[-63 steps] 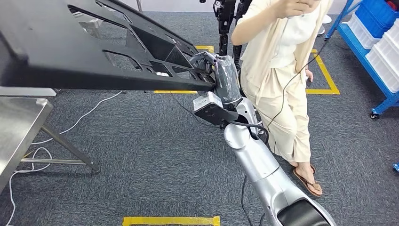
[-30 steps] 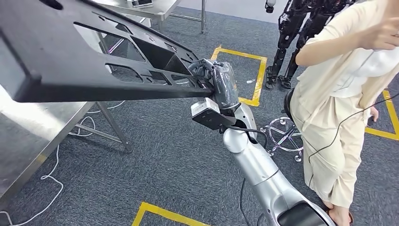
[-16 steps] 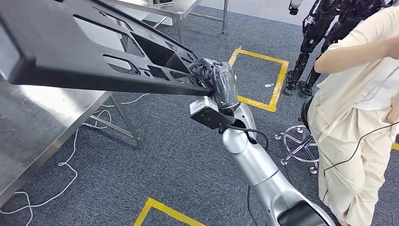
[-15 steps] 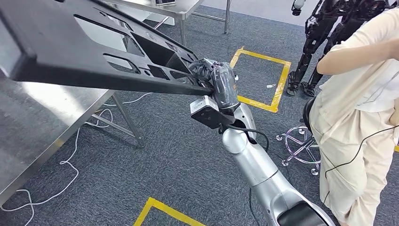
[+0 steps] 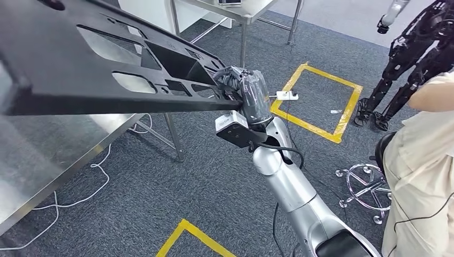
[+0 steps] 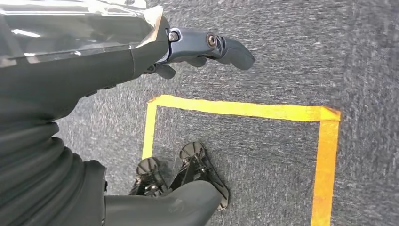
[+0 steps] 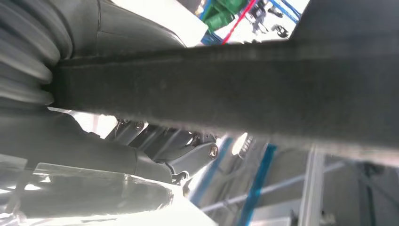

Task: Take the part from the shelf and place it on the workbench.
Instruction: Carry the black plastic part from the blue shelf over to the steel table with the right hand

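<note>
A person [image 5: 423, 160] stands by a stool [image 5: 367, 187]; yellow floor tape [image 5: 316, 101] marks grey carpet [image 5: 203, 182].

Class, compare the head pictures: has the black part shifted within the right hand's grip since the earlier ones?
No. The black part sits the same against the right hand; the floor and workbench shift because the camera turned.

Right hand [image 5: 241, 85] grips near corner of black part [image 5: 107, 69], big flat panel with cut-outs, held up level across upper left. Silver right arm [image 5: 292, 187] reaches in from below. Steel tabletop [image 5: 43, 150] sits under part at lower left, white cable [image 5: 80, 193] trailing on grey carpet beneath. Second steel table [image 5: 246, 8] at top. Yellow tape square [image 5: 321, 101] on floor beyond hand. Black robot [image 5: 417, 59] stands far right. Person in cream clothes [image 5: 423, 176] at right edge, stool [image 5: 367, 187] just beside.
</note>
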Tool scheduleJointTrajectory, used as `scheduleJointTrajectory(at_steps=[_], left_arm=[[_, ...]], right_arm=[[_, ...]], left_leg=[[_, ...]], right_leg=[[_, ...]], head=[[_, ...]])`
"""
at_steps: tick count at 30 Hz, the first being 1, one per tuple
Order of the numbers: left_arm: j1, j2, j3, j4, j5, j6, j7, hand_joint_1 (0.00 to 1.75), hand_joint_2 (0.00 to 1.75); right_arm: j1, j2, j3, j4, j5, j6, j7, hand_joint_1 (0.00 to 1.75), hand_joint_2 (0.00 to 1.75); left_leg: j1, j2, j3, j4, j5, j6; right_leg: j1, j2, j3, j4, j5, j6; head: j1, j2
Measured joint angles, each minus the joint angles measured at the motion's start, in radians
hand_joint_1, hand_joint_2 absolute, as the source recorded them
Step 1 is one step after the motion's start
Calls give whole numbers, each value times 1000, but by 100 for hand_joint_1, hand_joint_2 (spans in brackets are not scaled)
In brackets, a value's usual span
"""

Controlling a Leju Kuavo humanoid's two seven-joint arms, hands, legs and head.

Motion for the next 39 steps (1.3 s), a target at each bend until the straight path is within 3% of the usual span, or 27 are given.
scheduleJointTrajectory(at_steps=[1, 2, 4, 5, 7, 9, 11, 12, 14, 16, 17, 18, 20, 22, 24, 26, 27, 29, 31, 32, 33, 35, 37, 39], left_arm=[[0, -1, 0, 0, 0, 1, 0, 0, 175], [1, -2, 1, 0, 2, 3, 0, 0, 175], [1, -5, 2, 0, 6, 7, -1, 0, 175], [1, -5, 3, 0, 7, 9, -2, 0, 175], [3, -6, 4, 0, 9, 13, -4, 0, 175], [7, -6, 6, 0, 10, 16, -6, 0, 175], [9, -6, 8, 0, 10, 18, -6, 0, 175], [8, -6, 9, 0, 10, 19, -7, 0, 175], [6, -7, 10, 0, 10, 20, -7, 0, 175], [6, -8, 10, 0, 10, 22, -7, 0, 175], [6, -8, 10, 0, 10, 23, -7, 0, 175], [7, -8, 11, 0, 10, 24, -7, 0, 175], [6, -7, 11, 0, 10, 26, -7, 0, 175], [4, -7, 11, 0, 10, 27, -7, 0, 175], [4, -7, 11, 0, 10, 28, -6, 0, 175], [5, -8, 11, 0, 10, 29, -6, 0, 175], [4, -8, 11, 0, 10, 29, -6, 0, 175], [3, -9, 11, 0, 10, 29, -6, 0, 175], [3, -9, 11, 0, 10, 29, -6, 0, 175], [3, -10, 11, 0, 10, 29, -6, 0, 175], [4, -10, 11, 0, 10, 29, -6, 0, 175], [4, -12, 11, 0, 10, 28, -6, 0, 175], [5, -12, 12, 0, 15, 27, -9, 0, 175], [8, -12, 16, 0, 21, 25, -15, 0, 175]], right_arm=[[1, -3, 0, 0, 0, 1, 0, 175, 175], [1, -4, 0, 1, 0, 4, 0, 175, 175], [-5, -6, 0, 2, -2, 9, -2, 175, 175], [-9, -6, 1, 3, -3, 11, -3, 175, 175], [-15, -4, 2, 7, -8, 14, -5, 175, 175], [-19, 1, 3, 12, -11, 16, -7, 175, 175], [-23, 8, 4, 17, -12, 17, -9, 175, 175], [-25, 11, 4, 18, -13, 17, -10, 175, 175], [-27, 13, 4, 21, -14, 18, -13, 175, 175], [-27, 13, 4, 27, -15, 19, -15, 175, 175], [-27, 13, 4, 29, -15, 19, -16, 175, 175], [-28, 13, 5, 30, -15, 19, -17, 175, 175], [-29, 14, 5, 31, -15, 19, -19, 175, 175], [-32, 15, 5, 31, -15, 19, -20, 175, 175], [-33, 16, 5, 31, -15, 19, -20, 175, 175], [-35, 18, 6, 31, -15, 19, -20, 175, 175], [-35, 18, 6, 31, -15, 19, -20, 175, 175], [-33, 13, 6, 33, -15, 19, -20, 175, 175], [-29, 9, 6, 36, -15, 19, -20, 175, 175], [-28, 8, 6, 38, -15, 19, -20, 175, 175], [-28, 7, 6, 39, -15, 19, -20, 175, 175], [-29, 6, 6, 39, -15, 19, -20, 175, 175], [-29, 5, 7, 40, -16, 19, -20, 175, 175], [-29, 6, 8, 40, -16, 20, -20, 175, 175]], left_leg=[[0, -13, 0, 1, 0, 0], [1, -25, 0, 2, -1, -1], [3, -49, -1, 9, -4, -7], [2, -59, -5, 16, -8, -13], [0, -74, -14, 26, -13, -26], [3, -82, -20, 27, -13, -35], [5, -55, -32, 54, -31, -43], [5, -31, -49, 93, -55, -47], [7, 11, -113, 223, -120, -55], [8, 21, -162, 315, -147, -57], [8, 23, -158, 305, -132, -56], [7, 27, -133, 256, -103, -52], [2, 60, -55, 115, -45, -39], [-6, 84, -17, 42, -29, -28], [-11, 70, -16, 34, -29, -21], [-6, 52, -7, 21, -20, -10], [-3, 42, -2, 14, -15, -5], [0, 20, 1, 9, -11, 1], [0, -6, 1, 10, -11, 1], [0, -19, 1, 11, -11, 0], [1, -31, 2, 12, -12, -1], [0, -56, 2, 18, -16, -8], [-1, -74, -2, 25, -21, -19], [2, -85, -8, 25, -22, -29]], right_leg=[[-1, 1, -14, 16, 3, 7], [-3, 2, -10, -5, 21, 16], [-12, 19, 44, -136, 82, 36], [-15, 31, 73, -196, 105, 40], [-16, 44, 99, -252, 126, 31], [-13, 30, 100, -253, 129, 13], [-15, 17, 103, -255, 131, -1], [-16, 10, 104, -256, 131, -8], [-11, -8, 105, -255, 128, -18], [-7, -27, 105, -255, 126, -20], [-6, -36, 105, -255, 125, -21], [-5, -45, 107, -255, 124, -21], [0, -60, 111, -255, 121, -19], [5, -73, 115, -256, 116, -12], [7, -88, 120, -260, 113, -2], [8, -71, 115, -243, 101, 5], [7, -50, 101, -209, 84, 6], [3, -9, 39, -81, 30, 1], [1, 0, -19, 23, 0, 5], [0, 1, -23, 21, 10, 12], [-2, 4, -8, -20, 35, 22], [-7, 26, 53, -162, 99, 36], [-10, 43, 94, -249, 130, 31], [-6, 35, 101, -258, 133, 16]], head=[[0, 0], [0, 0], [0, 0], [1, 0], [0, 0], [0, 0], [-3, 0], [-5, 0], [-9, 0], [-9, 0], [-9, 0], [-9, 0], [-9, 0], [-8, 0], [-8, 0], [-7, 0], [-5, 0], [-2, 0], [-2, 0], [-2, 0], [-2, 0], [-2, 0], [-2, 0], [-2, 0]])
